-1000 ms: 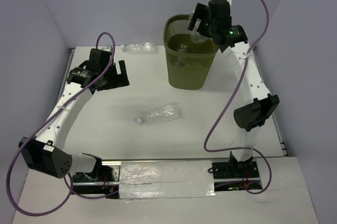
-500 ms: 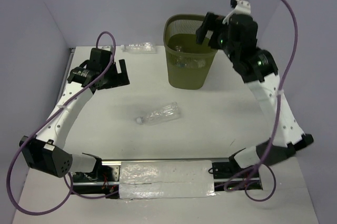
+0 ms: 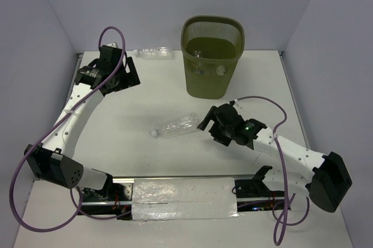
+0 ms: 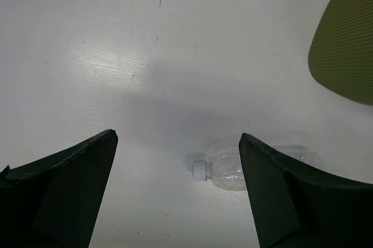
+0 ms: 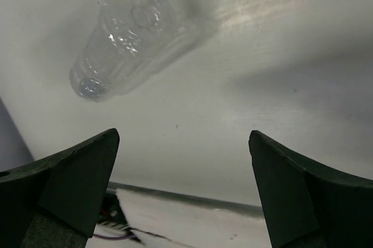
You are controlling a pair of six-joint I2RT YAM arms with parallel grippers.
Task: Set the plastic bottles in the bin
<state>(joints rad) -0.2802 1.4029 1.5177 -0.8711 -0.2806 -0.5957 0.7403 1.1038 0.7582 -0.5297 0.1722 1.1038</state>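
Note:
The olive mesh bin stands at the back centre, with clear bottles inside it. One clear bottle lies at the back wall, left of the bin. Another bottle lies mid-table with its cap to the left. My right gripper is open just right of that bottle's base, which shows ahead in the right wrist view, beyond the open gripper. My left gripper is open and empty above the back left. In the left wrist view a capped bottle lies below, partly behind the right finger.
The bin's side shows at the right edge of the left wrist view. Purple cables loop off both arms. A taped metal rail runs along the near edge. Walls close in the back and sides.
My right arm has swung from above the bin's rim down to the table beside the middle bottle. My left gripper has shifted slightly toward the back.

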